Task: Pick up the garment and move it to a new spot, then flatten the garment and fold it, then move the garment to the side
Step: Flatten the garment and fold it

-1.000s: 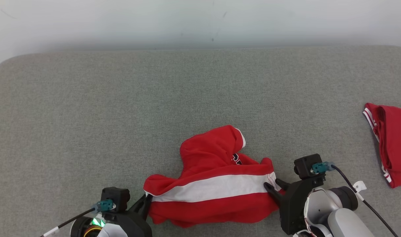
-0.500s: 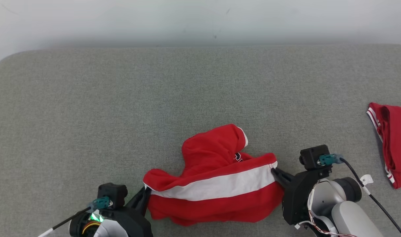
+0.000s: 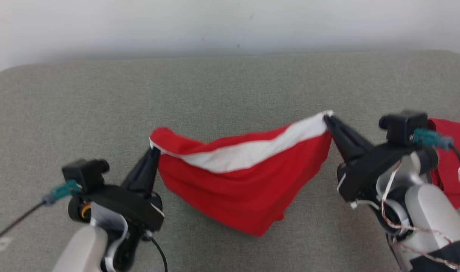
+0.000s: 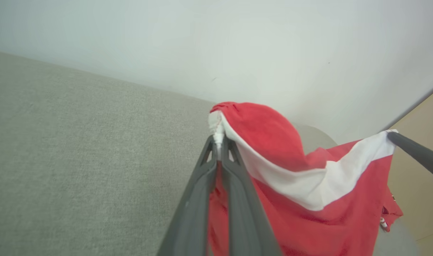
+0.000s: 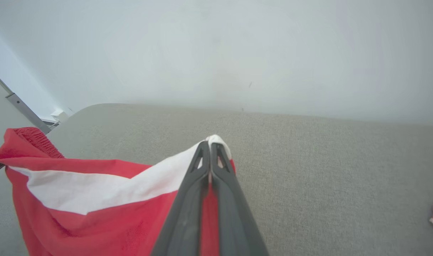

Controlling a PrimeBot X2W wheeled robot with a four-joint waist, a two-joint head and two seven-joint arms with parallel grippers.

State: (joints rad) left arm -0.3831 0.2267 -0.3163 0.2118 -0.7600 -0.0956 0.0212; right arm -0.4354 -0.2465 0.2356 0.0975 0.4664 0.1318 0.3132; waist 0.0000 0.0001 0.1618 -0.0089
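Observation:
A red garment point(image 3: 245, 185) with a broad white stripe hangs in the air above the grey padded table point(image 3: 214, 87), stretched between my two grippers. My left gripper point(image 3: 153, 150) is shut on its left corner, a red gathered end point(image 4: 252, 128) beside the white edge. At the other end, my right gripper point(image 3: 327, 119) is shut on the white corner point(image 5: 216, 140). The cloth sags in the middle and its lowest tip point(image 3: 258, 230) hangs close to the table. In the left wrist view the fingers point(image 4: 234, 192) pinch the white edge; the right gripper's dark finger point(image 4: 415, 153) shows at the far right.
A second red garment point(image 3: 451, 166) with white trim lies at the table's right edge, partly behind my right arm. A pale wall point(image 3: 230, 26) runs behind the table's far edge. A metal frame point(image 5: 24, 110) stands off the table's left corner.
Both grippers have risen and moved away from the near edge, lifting the garment off the table and spreading it between them. The crumpled heap has opened into a hanging sheet. The head camera has shifted slightly.

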